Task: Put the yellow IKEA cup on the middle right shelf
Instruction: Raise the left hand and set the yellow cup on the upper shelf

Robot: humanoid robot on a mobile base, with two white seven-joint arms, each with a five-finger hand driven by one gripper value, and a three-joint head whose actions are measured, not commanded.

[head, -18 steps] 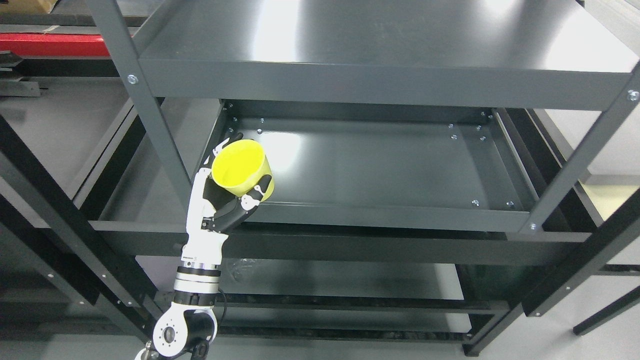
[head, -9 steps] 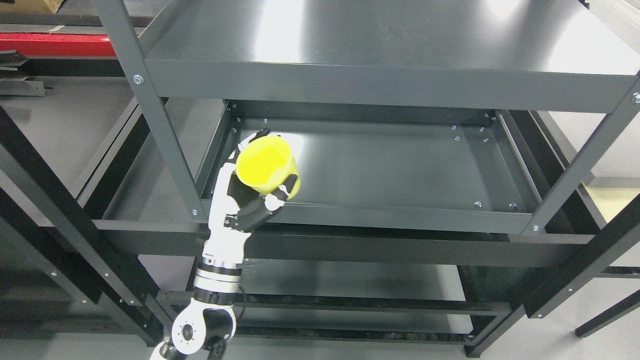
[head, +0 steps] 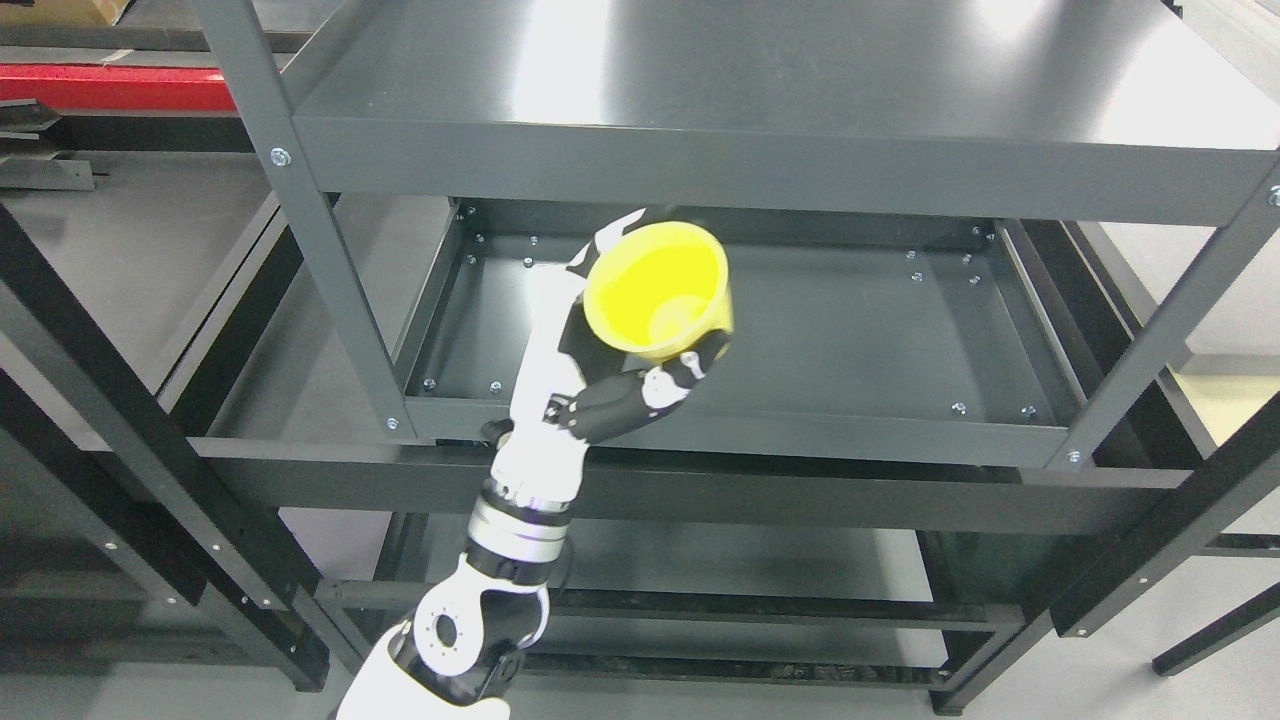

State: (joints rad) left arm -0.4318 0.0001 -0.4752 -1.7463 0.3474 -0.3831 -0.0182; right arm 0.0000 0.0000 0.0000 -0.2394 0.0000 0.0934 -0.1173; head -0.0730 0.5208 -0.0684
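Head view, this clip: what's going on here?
The robot's left hand is gripping a yellow cup from below and holding it, mouth up and tilted, in front of the dark metal shelving unit. The cup is in the air in front of the middle shelf, not yet set down. That shelf looks bare, and the cup appears to hold nothing. The right arm is out of view.
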